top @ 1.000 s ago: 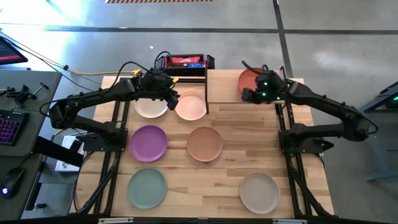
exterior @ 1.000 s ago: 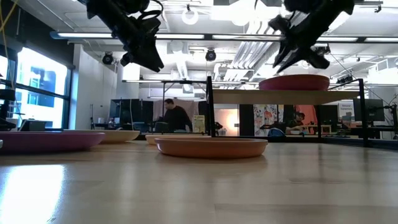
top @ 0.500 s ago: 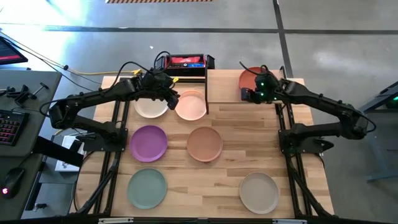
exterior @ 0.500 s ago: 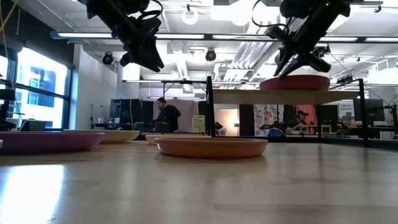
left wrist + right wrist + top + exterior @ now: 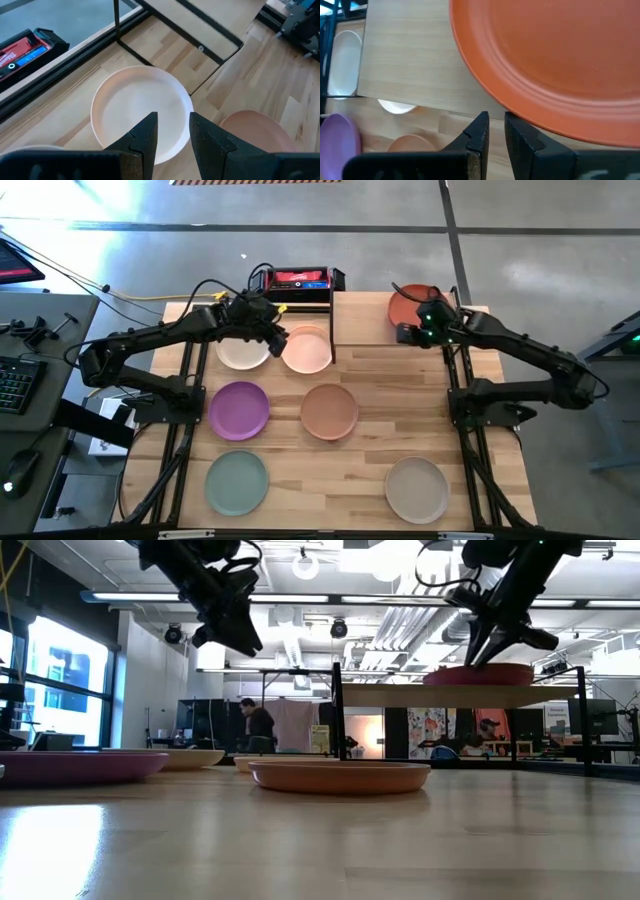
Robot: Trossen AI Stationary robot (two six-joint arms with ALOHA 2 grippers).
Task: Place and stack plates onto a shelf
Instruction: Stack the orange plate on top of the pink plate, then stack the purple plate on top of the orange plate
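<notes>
The orange-red plate [image 5: 415,300] lies flat on the shelf [image 5: 360,320], at its far right; it also shows in the low view [image 5: 480,674]. My right gripper [image 5: 408,323] is shut at the plate's near rim. My left gripper [image 5: 278,337] hovers open by a narrow gap, empty, above the pale pink plate [image 5: 135,110], beside the cream plate [image 5: 242,350]. The purple [image 5: 239,409], tan [image 5: 329,410], mint green [image 5: 237,482] and beige-grey [image 5: 416,489] plates lie on the tabletop. No magenta plate shows. My right gripper meets the orange-red plate's near rim [image 5: 512,107] with the tips of its shut fingers [image 5: 480,125]. The fingers slant down from the table's right side. The plate rests flat on the shelf. Whether the tips press on the rim or only touch it, I cannot tell.
The shelf's black legs [image 5: 332,330] stand between the pale pink plate and the space under the shelf. A red and black box [image 5: 300,278] sits at the table's far edge. The shelf's left half [image 5: 405,55] is bare. A person [image 5: 258,725] stands in the room beyond.
My right gripper has gone a little toward the table's right edge, along the shelf. The orange-red plate has slid the same way on the shelf, staying flat.
</notes>
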